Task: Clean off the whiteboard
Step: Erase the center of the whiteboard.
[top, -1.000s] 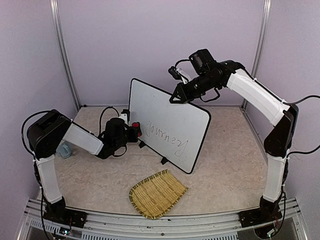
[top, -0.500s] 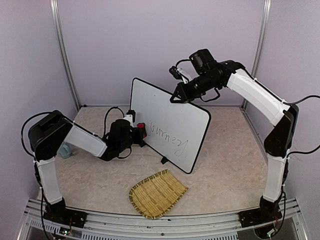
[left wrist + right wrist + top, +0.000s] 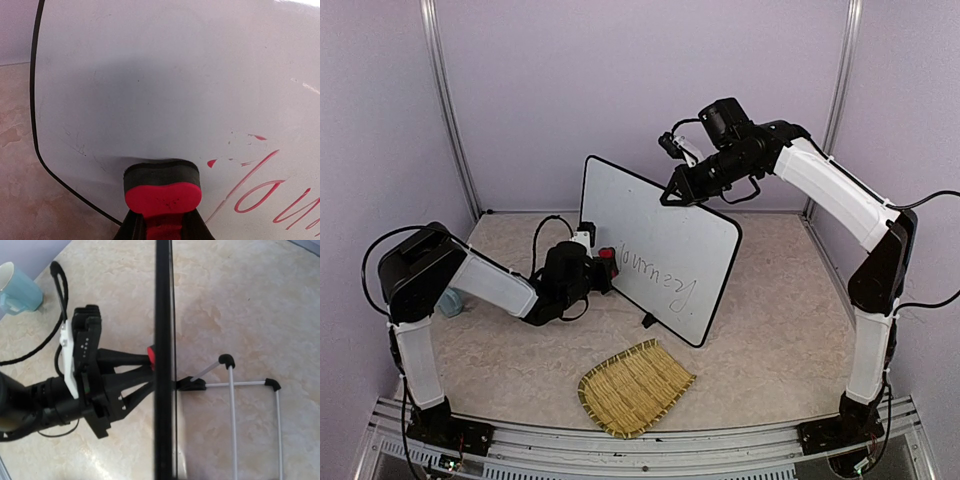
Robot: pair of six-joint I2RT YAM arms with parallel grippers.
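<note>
The whiteboard [image 3: 665, 235] stands tilted on the table, with handwriting [image 3: 655, 272] on its lower half. My right gripper [image 3: 676, 194] is shut on its top rim; the right wrist view looks straight down that black rim [image 3: 164, 315]. My left gripper [image 3: 601, 268] is shut on a red-and-black eraser [image 3: 606, 255] and presses its felt against the board's lower left part. In the left wrist view the eraser [image 3: 162, 186] touches the whiteboard [image 3: 175, 75] just left of the red handwriting [image 3: 260, 192], with small red smears beside it.
A woven straw mat [image 3: 635, 388] lies in front of the board. A pale blue cup [image 3: 448, 300] stands by the left arm and also shows in the right wrist view [image 3: 17, 290]. The board's wire stand [image 3: 232, 390] spreads out behind it.
My left gripper has moved right with the eraser, from near the board's left edge across its face to the start of the writing. The right arm and the board have not moved.
</note>
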